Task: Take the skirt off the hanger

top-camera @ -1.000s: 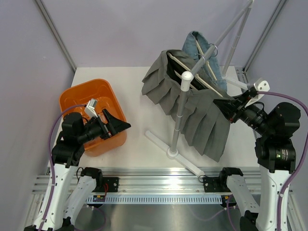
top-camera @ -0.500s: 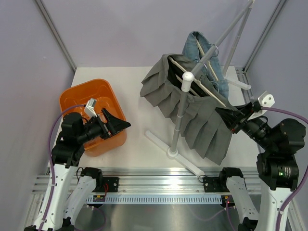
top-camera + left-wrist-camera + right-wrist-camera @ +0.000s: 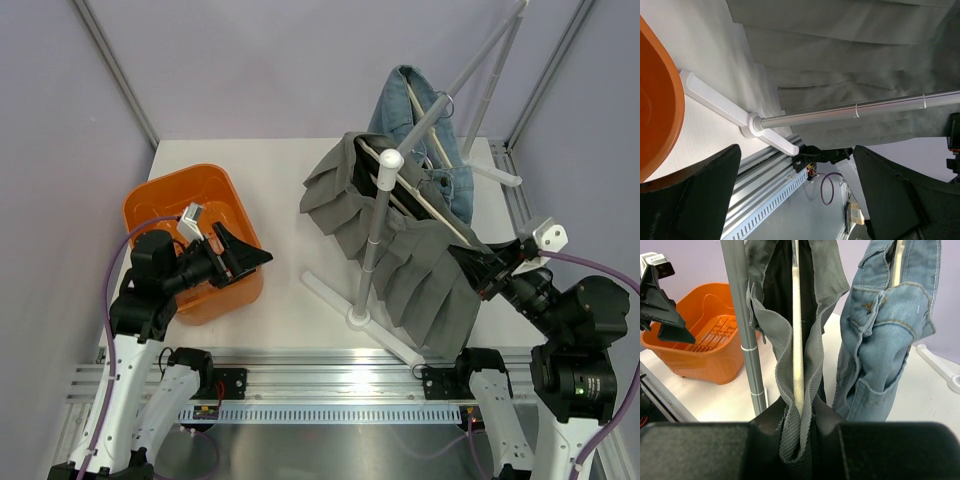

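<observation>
A grey pleated skirt (image 3: 420, 260) hangs on a cream hanger (image 3: 432, 207) on the white rack. My right gripper (image 3: 478, 262) is at the skirt's near right end. In the right wrist view the gripper (image 3: 800, 415) is shut on the folded grey waistband (image 3: 827, 280), with the hanger's bar (image 3: 797, 355) running down between the two cloth layers into the jaws. My left gripper (image 3: 245, 262) hovers at the orange basket's right rim, open and holding nothing. In the left wrist view the left gripper (image 3: 796, 150) faces the skirt (image 3: 850, 65) from a distance.
An orange basket (image 3: 175, 205) stands at the left of the table. A blue denim garment (image 3: 415, 100) hangs on a second hanger behind the skirt. The rack's upright pole (image 3: 375, 240) and its white foot (image 3: 345, 300) stand mid-table, just left of the skirt.
My right gripper has drawn back toward the near right edge with the skirt's end in it. The skirt and hanger have swung with it. The left arm has not moved.
</observation>
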Action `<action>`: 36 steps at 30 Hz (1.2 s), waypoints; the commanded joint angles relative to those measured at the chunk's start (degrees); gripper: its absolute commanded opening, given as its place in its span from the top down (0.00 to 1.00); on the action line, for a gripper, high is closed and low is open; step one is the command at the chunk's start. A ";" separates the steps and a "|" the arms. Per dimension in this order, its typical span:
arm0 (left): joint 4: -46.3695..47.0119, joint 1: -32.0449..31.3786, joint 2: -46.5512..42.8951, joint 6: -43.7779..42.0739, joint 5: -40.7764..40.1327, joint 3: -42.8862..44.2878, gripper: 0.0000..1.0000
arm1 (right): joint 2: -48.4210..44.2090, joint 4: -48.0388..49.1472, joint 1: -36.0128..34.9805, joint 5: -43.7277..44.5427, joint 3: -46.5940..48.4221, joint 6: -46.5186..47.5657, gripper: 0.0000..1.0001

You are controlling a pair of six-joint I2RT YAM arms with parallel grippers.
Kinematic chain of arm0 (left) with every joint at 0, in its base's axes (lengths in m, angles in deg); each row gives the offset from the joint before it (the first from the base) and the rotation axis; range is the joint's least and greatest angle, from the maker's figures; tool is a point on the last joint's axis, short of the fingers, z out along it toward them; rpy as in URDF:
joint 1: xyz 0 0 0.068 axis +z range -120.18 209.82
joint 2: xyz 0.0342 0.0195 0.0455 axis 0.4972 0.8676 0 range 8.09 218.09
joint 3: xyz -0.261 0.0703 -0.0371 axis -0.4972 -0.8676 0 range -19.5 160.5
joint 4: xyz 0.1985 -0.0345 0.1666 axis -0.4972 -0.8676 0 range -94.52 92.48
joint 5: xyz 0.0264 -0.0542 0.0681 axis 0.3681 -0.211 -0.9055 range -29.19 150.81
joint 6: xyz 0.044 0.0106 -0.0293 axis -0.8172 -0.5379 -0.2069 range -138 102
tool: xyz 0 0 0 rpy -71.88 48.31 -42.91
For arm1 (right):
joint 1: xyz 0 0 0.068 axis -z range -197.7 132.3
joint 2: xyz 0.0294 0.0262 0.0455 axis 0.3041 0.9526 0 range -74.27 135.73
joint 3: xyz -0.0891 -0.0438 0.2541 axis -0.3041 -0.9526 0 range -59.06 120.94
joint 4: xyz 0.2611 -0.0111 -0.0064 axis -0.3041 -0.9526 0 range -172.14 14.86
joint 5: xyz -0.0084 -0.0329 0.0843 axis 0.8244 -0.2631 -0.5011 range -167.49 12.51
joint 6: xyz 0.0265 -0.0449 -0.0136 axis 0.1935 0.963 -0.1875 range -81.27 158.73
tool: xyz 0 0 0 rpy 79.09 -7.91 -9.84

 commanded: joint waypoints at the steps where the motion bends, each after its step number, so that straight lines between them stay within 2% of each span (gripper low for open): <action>1: 3.99 -0.21 0.25 2.04 2.76 0.81 0.01 | -2.47 2.51 0.05 1.28 -0.56 0.66 1.00; 7: 13.72 -0.21 0.68 8.36 7.50 -0.24 0.01 | -4.94 0.49 0.05 1.55 -4.78 0.48 1.00; 14: 31.23 -0.47 1.91 25.67 10.94 -2.00 0.03 | -3.89 -0.21 0.05 0.59 -8.04 0.13 1.00; 19: 42.64 -3.63 3.84 37.09 7.78 -1.91 0.09 | 0.94 3.12 0.05 -1.44 -8.13 -2.15 1.00; 24: 48.64 -14.34 11.82 40.80 1.81 1.24 0.09 | 7.00 6.99 0.05 -3.63 -6.90 -5.31 1.00; 26: 53.90 -17.59 14.21 43.79 0.14 2.47 0.09 | 9.46 7.87 -0.12 -4.51 -5.94 -5.49 1.00; 31: 56.47 -19.19 19.66 47.65 -4.52 6.87 0.11 | 13.60 8.66 -3.28 -3.29 -3.39 -4.00 1.00; 32: 56.99 -19.20 20.02 48.53 -5.14 7.92 0.12 | 14.91 8.49 -7.20 -0.94 -2.34 -3.13 1.00; 36: 59.03 -19.37 23.96 51.97 -8.04 11.35 0.14 | 18.52 9.88 -12.86 4.00 -0.31 -2.59 1.00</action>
